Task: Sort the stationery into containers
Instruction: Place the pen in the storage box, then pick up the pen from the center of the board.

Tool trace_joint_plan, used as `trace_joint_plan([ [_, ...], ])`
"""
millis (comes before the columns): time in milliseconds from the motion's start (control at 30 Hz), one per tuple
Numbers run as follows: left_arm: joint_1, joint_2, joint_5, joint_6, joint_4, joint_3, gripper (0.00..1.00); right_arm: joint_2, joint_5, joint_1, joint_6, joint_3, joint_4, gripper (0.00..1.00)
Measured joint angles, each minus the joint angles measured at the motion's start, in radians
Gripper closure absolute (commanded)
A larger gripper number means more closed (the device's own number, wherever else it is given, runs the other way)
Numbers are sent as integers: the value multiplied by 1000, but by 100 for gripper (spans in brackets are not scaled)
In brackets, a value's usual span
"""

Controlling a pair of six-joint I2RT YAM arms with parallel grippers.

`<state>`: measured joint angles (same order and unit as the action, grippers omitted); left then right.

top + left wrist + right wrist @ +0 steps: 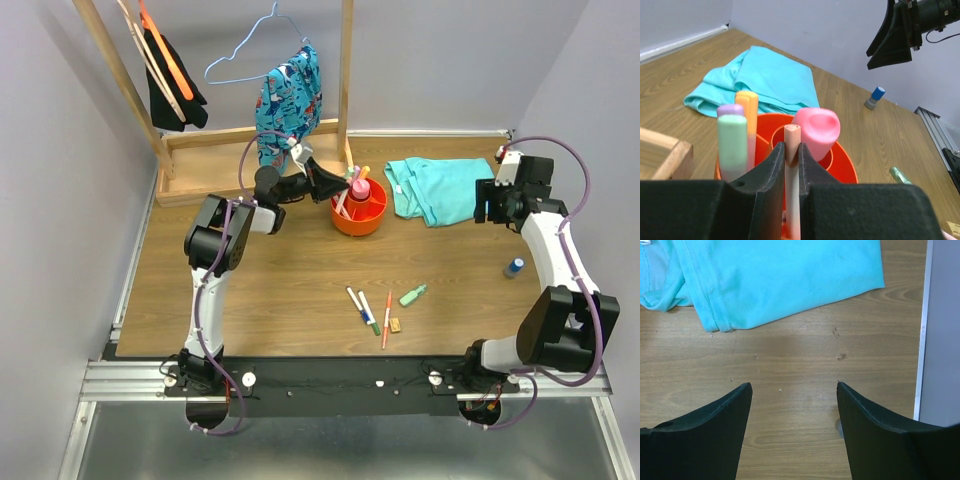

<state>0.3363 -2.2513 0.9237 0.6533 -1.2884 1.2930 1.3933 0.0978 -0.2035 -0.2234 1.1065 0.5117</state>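
A peach pen (792,134) was held upright in the left gripper (791,159), which was clamped fully down on it, over the orange bowl (844,165) directly beneath. The pen's lower end was hidden. It should be lowered straight into a free compartment and only then released, kept clear of the pink bottle (816,127) just beside the gripper. A green highlighter (732,145), purple highlighter (730,110) and orange highlighter (748,107) were stood in the bowl on the gripper's other side. The right gripper (793,386) was spread wide with nothing held, a teal cloth (775,280) ahead of it.

On the table (250,290), the bowl (358,229) is holding upright markers (358,186). A cloth (440,190) is lying at its 3 o'clock, loose pens (366,308) at 6 o'clock, and the rack base (215,137) at 10 o'clock.
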Motion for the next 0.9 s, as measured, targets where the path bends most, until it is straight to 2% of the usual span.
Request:
trace_joint_plan([
  [167, -3, 4, 0, 7, -13, -58, 79, 0, 0, 0, 0, -2, -1, 23],
  [333, -10, 39, 1, 9, -13, -103, 59, -10, 1, 0, 2, -16, -1, 23],
  [433, -23, 79, 2, 9, -11, -122, 52, -16, 2, 0, 5, -18, -4, 23],
  [700, -63, 242, 53, -8, 32, -148, 51, -59, 25, -1, 29, -60, -23, 23],
  [833, -56, 410, 171, -89, 162, -219, 51, -89, 39, -1, 40, -88, -41, 23],
  [900, -19, 535, 226, -277, 405, -255, 50, -125, 53, -1, 51, -124, -56, 23],
])
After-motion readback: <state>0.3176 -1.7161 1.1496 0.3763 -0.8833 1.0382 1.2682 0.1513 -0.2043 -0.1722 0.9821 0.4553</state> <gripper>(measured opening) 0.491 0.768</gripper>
